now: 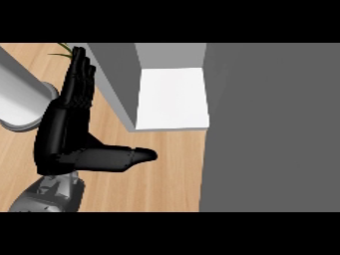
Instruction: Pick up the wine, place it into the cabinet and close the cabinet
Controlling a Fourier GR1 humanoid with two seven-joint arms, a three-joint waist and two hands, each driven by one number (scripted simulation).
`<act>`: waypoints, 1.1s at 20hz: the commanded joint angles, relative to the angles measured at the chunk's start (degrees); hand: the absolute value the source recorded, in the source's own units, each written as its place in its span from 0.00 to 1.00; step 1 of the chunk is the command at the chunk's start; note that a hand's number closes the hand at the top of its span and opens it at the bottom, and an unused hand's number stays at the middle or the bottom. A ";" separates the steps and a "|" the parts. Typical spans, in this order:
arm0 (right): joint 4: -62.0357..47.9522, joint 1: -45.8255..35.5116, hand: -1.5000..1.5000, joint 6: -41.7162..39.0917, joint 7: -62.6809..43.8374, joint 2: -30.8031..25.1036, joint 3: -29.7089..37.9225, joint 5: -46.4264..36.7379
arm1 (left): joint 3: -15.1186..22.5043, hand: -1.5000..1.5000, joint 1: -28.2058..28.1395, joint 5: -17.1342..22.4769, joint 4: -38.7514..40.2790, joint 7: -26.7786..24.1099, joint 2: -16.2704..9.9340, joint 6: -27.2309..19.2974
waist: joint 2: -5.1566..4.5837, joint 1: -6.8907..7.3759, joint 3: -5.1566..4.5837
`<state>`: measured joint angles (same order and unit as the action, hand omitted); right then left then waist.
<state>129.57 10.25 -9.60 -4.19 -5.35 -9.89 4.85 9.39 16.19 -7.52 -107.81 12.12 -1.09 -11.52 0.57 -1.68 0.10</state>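
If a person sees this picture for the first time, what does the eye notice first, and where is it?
The eye falls first on the black left hand, left of centre, its fingers straight and pointing up, its thumb stretched out to the right over the wooden counter. Next comes the grey cabinet filling the right side, with a white inside showing beside the hand. A pale cylinder lies at the left edge.

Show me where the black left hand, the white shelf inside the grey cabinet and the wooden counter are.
black left hand (68, 134): head view, on its palm
white shelf (172, 99): head view, on its flat top
wooden counter (154, 187): head view, on a bare part
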 commanded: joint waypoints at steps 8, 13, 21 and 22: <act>19.83 5.95 0.00 1.73 -15.73 -1.56 -4.44 3.76 | 16.25 0.00 10.14 -5.30 2.32 18.18 1.06 -17.49 | -0.39 0.91 -0.10; 21.65 2.21 0.00 3.68 -21.13 -1.48 -4.17 4.76 | 19.30 0.00 18.27 -7.04 2.70 26.72 1.08 -24.40 | -0.38 1.12 -0.10; 27.38 7.33 0.00 4.93 -23.10 -1.35 -9.59 1.84 | 24.63 0.00 21.54 -15.01 -0.77 38.57 1.09 -29.80 | 0.12 1.11 -0.10; 28.64 5.97 0.00 4.61 -23.89 -2.58 -5.57 5.30 | 21.48 0.00 18.91 -12.57 1.64 33.21 1.08 -26.86 | -0.29 1.04 -0.12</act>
<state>143.72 14.38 -6.51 -20.56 -6.48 -16.90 6.44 30.53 35.70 -18.67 -105.86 43.75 -0.28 -37.95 0.37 -0.68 -0.01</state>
